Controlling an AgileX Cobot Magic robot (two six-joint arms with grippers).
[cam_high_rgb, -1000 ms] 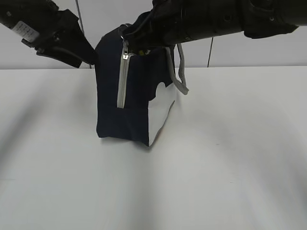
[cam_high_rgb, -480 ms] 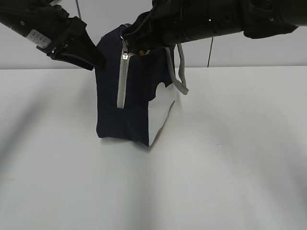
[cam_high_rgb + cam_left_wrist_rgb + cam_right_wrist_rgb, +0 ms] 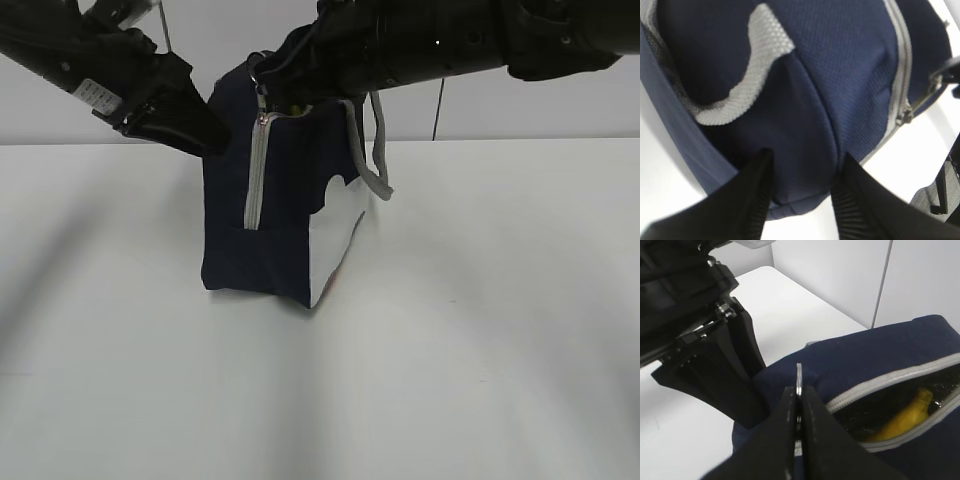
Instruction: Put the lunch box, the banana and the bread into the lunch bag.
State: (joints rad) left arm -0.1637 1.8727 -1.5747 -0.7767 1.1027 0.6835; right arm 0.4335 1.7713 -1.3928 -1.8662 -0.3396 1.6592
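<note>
- The white surface (image 3: 480, 330) carries the scene; only the lunch bag stands on it, near the back edge, in front of a pale wall.
- The lunch bag (image 3: 285, 200) stands upright on the surface, dark navy, with a white lower panel on the end turned toward the right of the exterior view. Its grey zipper (image 3: 256, 170) runs down the near face from the top edge, and a grey strap handle (image 3: 378, 150) hangs off the bag's right side.
- The left pincer (image 3: 212, 140) presses against the upper left corner of the bag. In the left wrist view its two black fingers (image 3: 755, 200) stand partly apart with a fold of navy fabric bulging between them; it is closing on the bag's end.
- The right pincer (image 3: 798, 405) is at the top of the bag, fully closed on the thin metal zipper pull (image 3: 799, 380), which stands on edge between its tips.
- The banana (image 3: 902, 417) lies inside the bag, its yellow body showing through the part-open zipper gap beside the right pincer.
- The lunch box and the bread cannot be seen in any view.
</note>
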